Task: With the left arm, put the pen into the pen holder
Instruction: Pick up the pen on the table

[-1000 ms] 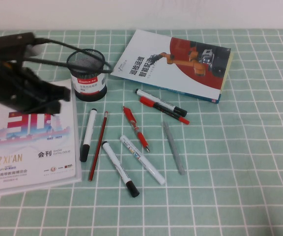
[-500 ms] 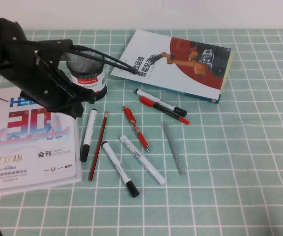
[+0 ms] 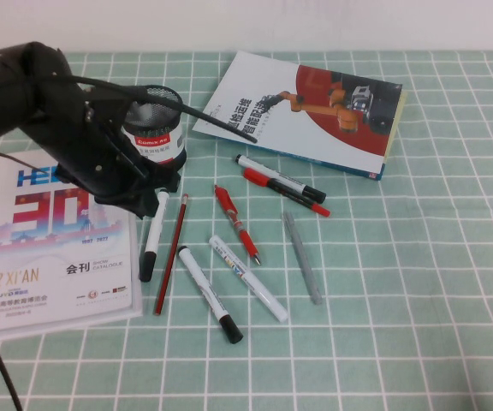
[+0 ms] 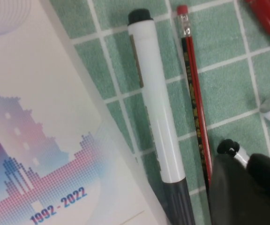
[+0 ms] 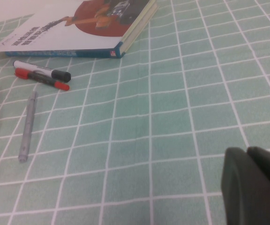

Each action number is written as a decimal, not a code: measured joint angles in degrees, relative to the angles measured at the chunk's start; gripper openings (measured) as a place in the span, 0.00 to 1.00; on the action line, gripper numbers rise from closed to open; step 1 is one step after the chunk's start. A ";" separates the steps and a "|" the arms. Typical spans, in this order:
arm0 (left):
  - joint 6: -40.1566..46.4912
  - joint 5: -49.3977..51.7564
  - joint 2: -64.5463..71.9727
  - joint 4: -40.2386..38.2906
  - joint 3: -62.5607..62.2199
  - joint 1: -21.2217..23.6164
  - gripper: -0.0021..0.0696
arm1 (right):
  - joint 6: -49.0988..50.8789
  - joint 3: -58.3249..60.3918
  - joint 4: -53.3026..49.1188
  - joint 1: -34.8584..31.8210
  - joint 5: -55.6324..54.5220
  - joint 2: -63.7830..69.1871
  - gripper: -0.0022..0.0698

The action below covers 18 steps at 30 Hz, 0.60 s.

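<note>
The pen [image 3: 152, 235] is a white-barrelled marker with black ends. It lies flat between the booklet's edge and a red pencil [image 3: 171, 255], and in the left wrist view the pen [image 4: 156, 117] runs beside the pencil [image 4: 194, 93]. The black mesh pen holder [image 3: 156, 137] stands upright behind it, partly covered by the left arm. My left gripper [image 3: 157, 199] [image 4: 245, 161] hovers over the pen's far end, fingers together and holding nothing. My right gripper [image 5: 248, 161] is shut low over bare cloth, away from the pens.
A booklet [image 3: 50, 248] lies at the left and a book [image 3: 306, 111] at the back. Scattered on the checked cloth are a second black-capped marker [image 3: 210, 294], an all-white marker [image 3: 248, 278], a red pen [image 3: 236, 224], a grey pen [image 3: 302, 257] and two more markers [image 3: 279, 177].
The left arm has swung from over the booklet toward the right and down, coming to the pen's far end in front of the holder. The pens have not moved.
</note>
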 joint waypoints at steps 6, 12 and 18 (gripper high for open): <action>0.57 -0.11 1.76 0.00 0.01 -0.11 0.34 | 0.00 0.00 0.00 0.00 0.00 0.00 0.00; -1.55 -2.66 3.43 2.06 0.01 -2.36 0.42 | 0.00 0.00 0.00 0.00 0.00 0.00 0.00; -5.29 -3.30 4.71 6.30 0.01 -3.02 0.42 | 0.00 0.00 0.00 0.00 0.00 0.00 0.00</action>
